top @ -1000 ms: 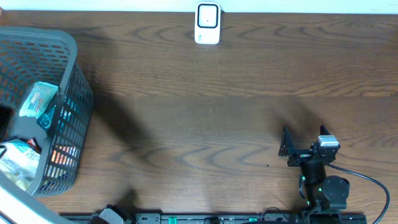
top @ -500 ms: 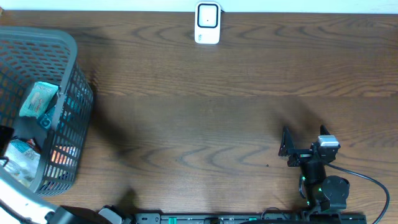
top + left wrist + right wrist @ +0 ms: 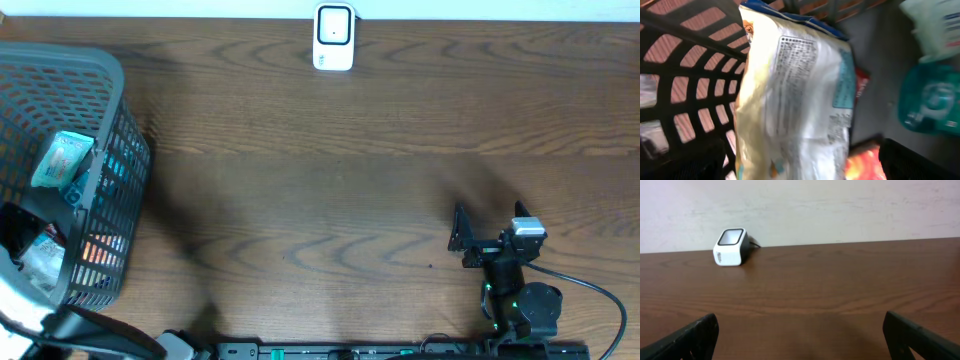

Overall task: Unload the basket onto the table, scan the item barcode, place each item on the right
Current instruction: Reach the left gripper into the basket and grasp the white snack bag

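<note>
A white and cream snack bag [image 3: 795, 95] with small print on its back lies in the grey mesh basket [image 3: 110, 90]. My left gripper [image 3: 800, 167] is open and still high above the basket floor, one dark finger on each side of the bag, not closed on it. From overhead the left gripper [image 3: 20, 228] hides part of the bag [image 3: 38, 265]. The white barcode scanner [image 3: 334, 38] stands at the table's far edge, also in the right wrist view [image 3: 731, 247]. My right gripper [image 3: 468, 240] rests open and empty near the front right, facing the scanner.
Other packets lie in the basket: a teal one [image 3: 932, 100], a white one [image 3: 935, 25] and an orange-red one [image 3: 865, 162]. The teal packet [image 3: 62, 160] also shows from overhead. The basket wall [image 3: 695, 75] rises just left of the bag.
My left arm has swung further into the basket and its gripper now covers part of the white bag. The right arm has not moved.
</note>
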You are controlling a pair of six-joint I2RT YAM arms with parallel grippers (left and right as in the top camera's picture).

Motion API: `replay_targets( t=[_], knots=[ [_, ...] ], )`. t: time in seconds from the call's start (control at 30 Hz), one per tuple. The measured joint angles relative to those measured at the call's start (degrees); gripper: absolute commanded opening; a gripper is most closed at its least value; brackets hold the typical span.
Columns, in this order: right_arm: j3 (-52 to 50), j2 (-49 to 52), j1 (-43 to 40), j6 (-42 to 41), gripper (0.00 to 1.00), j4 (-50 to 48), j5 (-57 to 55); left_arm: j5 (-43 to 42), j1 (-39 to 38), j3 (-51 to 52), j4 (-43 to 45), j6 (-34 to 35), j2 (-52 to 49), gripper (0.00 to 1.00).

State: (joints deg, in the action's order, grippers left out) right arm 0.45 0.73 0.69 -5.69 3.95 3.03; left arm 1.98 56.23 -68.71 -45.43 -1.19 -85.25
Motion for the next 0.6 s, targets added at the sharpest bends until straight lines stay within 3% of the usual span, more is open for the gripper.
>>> replay_targets(
  t=[0.6],
  knots=[
    [0.0,0.0,0.0,0.0,0.99,0.02,0.0,2.67,3.58,0.0,5.14,-1.62,-5.64,0.98]
  ],
)
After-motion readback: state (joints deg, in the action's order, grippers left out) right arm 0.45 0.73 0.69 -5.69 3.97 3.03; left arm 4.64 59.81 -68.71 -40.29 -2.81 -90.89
